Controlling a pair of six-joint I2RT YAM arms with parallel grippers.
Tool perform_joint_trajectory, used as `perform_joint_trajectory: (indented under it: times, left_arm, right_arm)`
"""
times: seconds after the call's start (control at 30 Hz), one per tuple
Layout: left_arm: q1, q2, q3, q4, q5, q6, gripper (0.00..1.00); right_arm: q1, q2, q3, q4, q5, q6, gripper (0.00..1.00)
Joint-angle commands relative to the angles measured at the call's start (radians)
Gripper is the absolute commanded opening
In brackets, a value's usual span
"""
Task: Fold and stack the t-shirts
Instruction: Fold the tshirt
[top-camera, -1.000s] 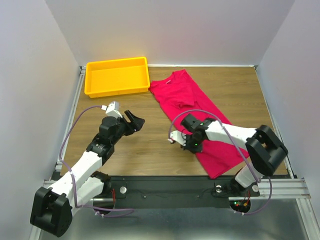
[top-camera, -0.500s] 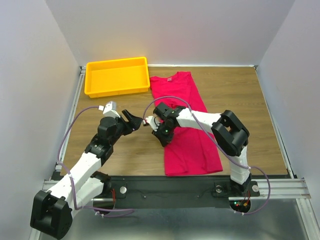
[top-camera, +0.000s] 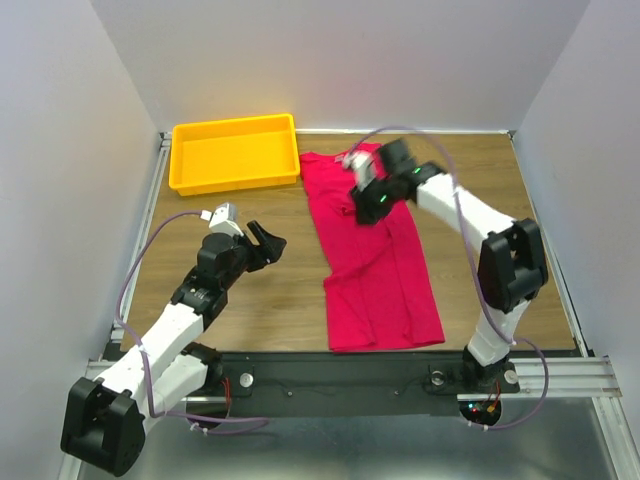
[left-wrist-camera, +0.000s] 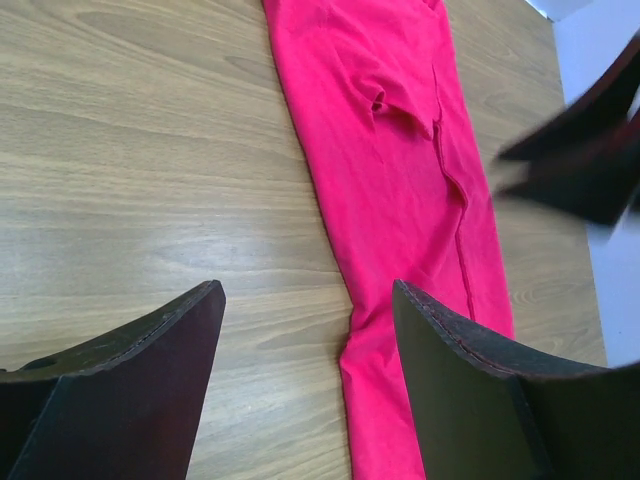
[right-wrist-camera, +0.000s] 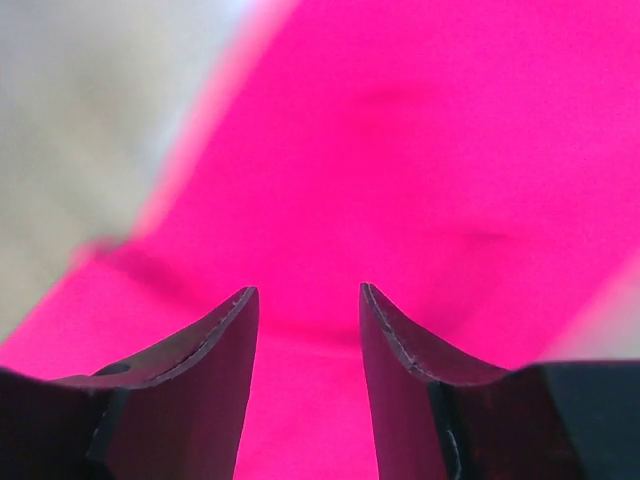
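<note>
Right gripper (right-wrist-camera: 307, 290) farther up t-shirt (top-camera: 385, 290), nearer tray (top-camera: 236, 184)

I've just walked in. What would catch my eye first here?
The bright pink t-shirt stands out first, lying lengthwise and wrinkled on the wooden table, right of centre. Next comes the empty yellow tray at the far left corner, then the right gripper poised open over the shirt's upper part.

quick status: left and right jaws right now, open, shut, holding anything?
Left jaws: open, empty, over the table beside the shirt.
Right jaws: open, just above the shirt; nothing visibly gripped, though that view is blurred.
</note>
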Motion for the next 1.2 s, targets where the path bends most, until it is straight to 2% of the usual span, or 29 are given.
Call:
perform_joint_trajectory:
  times: [0.0,0.07,0.17,0.3,0.43,0.6,0.9,1.1,1.17]
  left_arm:
    - [-0.007,-0.006,0.032,0.04,-0.006,0.024,0.79]
    - [-0.007,0.009,0.037,0.048,0.003,0.021,0.79]
    - [-0.007,0.024,0.037,0.057,0.008,0.017,0.79]
    - [-0.006,0.033,0.032,0.074,0.011,0.006,0.79]
    - [-0.006,0.049,0.04,0.076,0.013,0.017,0.79]
    - [-0.006,0.084,0.055,0.083,0.025,0.015,0.79]
    - [-0.006,0.147,0.089,0.088,0.039,0.024,0.79]
    - [-0.006,0.173,0.101,0.089,0.042,0.026,0.79]
    - [-0.006,0.179,0.103,0.086,0.042,0.026,0.79]
  right_arm:
    - [-0.236,0.107,0.191,0.035,-0.036,0.081,0.52]
    - [-0.32,0.246,0.347,0.047,-0.033,0.192,0.57]
    - [-0.395,0.397,0.543,0.048,-0.006,0.374,0.6]
    - [-0.451,0.628,0.848,0.066,-0.053,0.482,0.61]
    - [-0.465,0.753,0.996,0.092,-0.056,0.562,0.61]
    - [-0.465,0.81,0.998,0.185,-0.084,0.623,0.61]
    - [-0.465,0.906,1.027,0.258,-0.145,0.698,0.61]
    - [-0.465,0.951,1.052,0.293,-0.156,0.737,0.56]
    - [-0.463,0.965,1.055,0.305,-0.173,0.758,0.5]
